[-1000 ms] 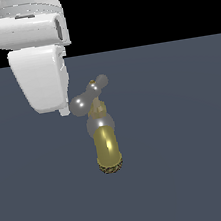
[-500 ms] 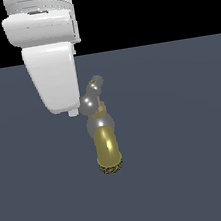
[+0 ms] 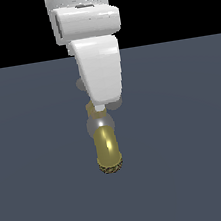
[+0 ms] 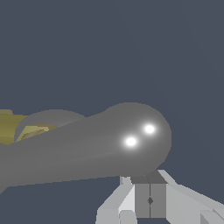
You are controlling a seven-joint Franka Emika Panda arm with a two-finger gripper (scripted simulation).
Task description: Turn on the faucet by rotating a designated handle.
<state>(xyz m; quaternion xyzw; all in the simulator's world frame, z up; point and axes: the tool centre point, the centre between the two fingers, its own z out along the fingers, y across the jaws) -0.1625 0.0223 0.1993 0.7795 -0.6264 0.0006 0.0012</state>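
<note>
- Now our pincer [image 3: 99, 107] has swung across onto the handle [image 4: 131, 140], its bulb touching our fingertips.
- The faucet [image 3: 108, 151] lies just below.
- Fingers together, gripping nothing: we push.

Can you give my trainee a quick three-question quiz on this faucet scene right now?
1. True or false: in the exterior view the gripper stands in front of most of the handle.
2. Multiple choice: the spout of the faucet looks A) gold-brass, B) red, C) black.
3. Fill in: in the wrist view the rounded end of the handle fills the middle and looks ____ in colour.

Key: 1 true; only small rounded bits show at either side of the gripper. 2 A. 3 silver-grey. The gripper is shut, as can be told from the wrist view.
</note>
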